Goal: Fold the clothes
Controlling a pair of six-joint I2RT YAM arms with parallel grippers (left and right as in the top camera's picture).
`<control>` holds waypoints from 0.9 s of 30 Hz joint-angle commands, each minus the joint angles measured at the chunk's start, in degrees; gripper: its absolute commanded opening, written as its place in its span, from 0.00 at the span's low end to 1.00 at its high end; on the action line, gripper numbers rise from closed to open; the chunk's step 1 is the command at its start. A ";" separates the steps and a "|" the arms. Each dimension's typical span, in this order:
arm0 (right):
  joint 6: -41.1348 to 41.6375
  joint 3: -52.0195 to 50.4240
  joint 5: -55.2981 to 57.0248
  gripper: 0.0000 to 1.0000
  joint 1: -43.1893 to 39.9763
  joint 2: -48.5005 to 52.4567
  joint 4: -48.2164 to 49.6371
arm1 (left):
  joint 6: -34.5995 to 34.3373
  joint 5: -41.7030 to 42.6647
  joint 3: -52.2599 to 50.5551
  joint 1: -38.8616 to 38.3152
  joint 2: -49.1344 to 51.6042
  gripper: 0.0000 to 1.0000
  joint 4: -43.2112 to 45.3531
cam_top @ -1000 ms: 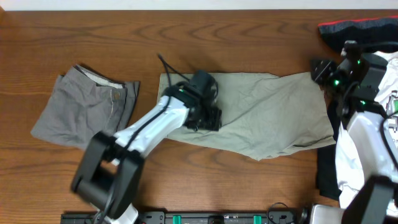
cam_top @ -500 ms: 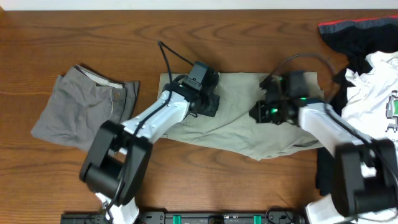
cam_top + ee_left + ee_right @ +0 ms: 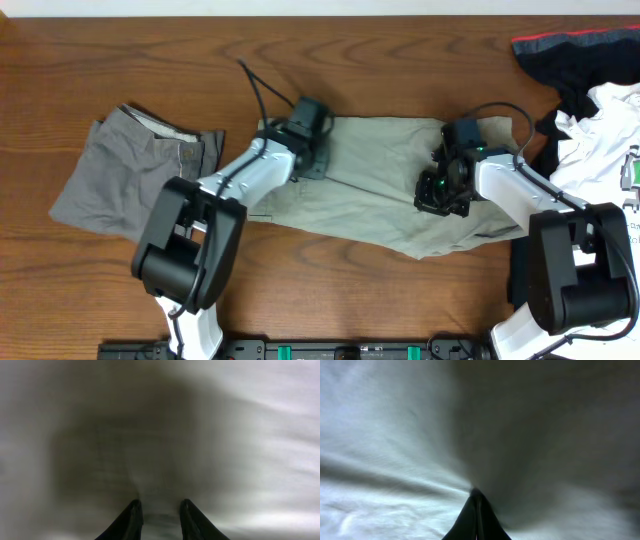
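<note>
From above, the beige shorts (image 3: pixel 390 195) lie spread mid-table, with grey shorts (image 3: pixel 130 175) off to the left and bare table (image 3: pixel 400 60) behind them. Only the wrist views show the fingers close up. The right gripper (image 3: pixel 476 494) pinches the beige cloth tight. The left gripper (image 3: pixel 159 507) presses on it, too blurry to tell its grip.

Overhead: dark reddish-brown wood-grain counter (image 3: pixel 400 90) fills nearly the whole frame. The grain runs left-right, with arched figure across the far half. A thin off-white strip (image 3: pixel 300 6) runs along the top edge, beyond the counter's far side; wall or floor, can't tell. A black mounting rail with green tabs (image 3: pixel 340 351) sits along the near edge, bottom centre. Light is even and diffuse from above: soft, short shadows and a mild sheen on the wood.
</note>
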 commanded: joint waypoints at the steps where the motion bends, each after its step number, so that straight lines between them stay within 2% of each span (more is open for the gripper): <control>1: 1.40 -4.04 14.67 0.02 -1.36 4.07 -2.62 | 0.13 -3.67 0.44 4.59 1.14 0.29 -0.46; 8: -12.26 -4.00 5.31 0.17 -1.36 2.93 0.44 | 0.15 5.66 1.25 6.51 -5.29 0.51 -4.57; 13: -15.17 -3.89 3.15 0.22 -1.36 -0.07 1.05 | -0.55 5.73 1.29 7.23 -14.82 0.69 -13.29; 15: -15.56 -3.89 3.10 0.27 -1.36 -1.86 1.29 | -1.40 5.75 1.27 8.63 -17.94 0.84 -17.27; 19: -15.80 -3.89 0.83 0.29 -1.33 -4.85 1.62 | 0.09 12.74 1.18 13.53 -19.50 0.87 -22.58; 22: -22.93 -3.89 -10.75 0.28 -1.29 -6.67 3.48 | 4.31 23.02 -0.24 18.99 -18.23 0.87 -23.19; 24: -26.27 -3.89 -17.18 0.29 -1.29 -7.76 4.44 | 8.48 29.11 -0.85 23.19 -16.74 0.88 -23.32; 27: -28.17 -3.89 -21.70 0.31 -1.27 -8.81 5.95 | 16.11 36.92 -0.87 28.72 -14.03 0.97 -23.47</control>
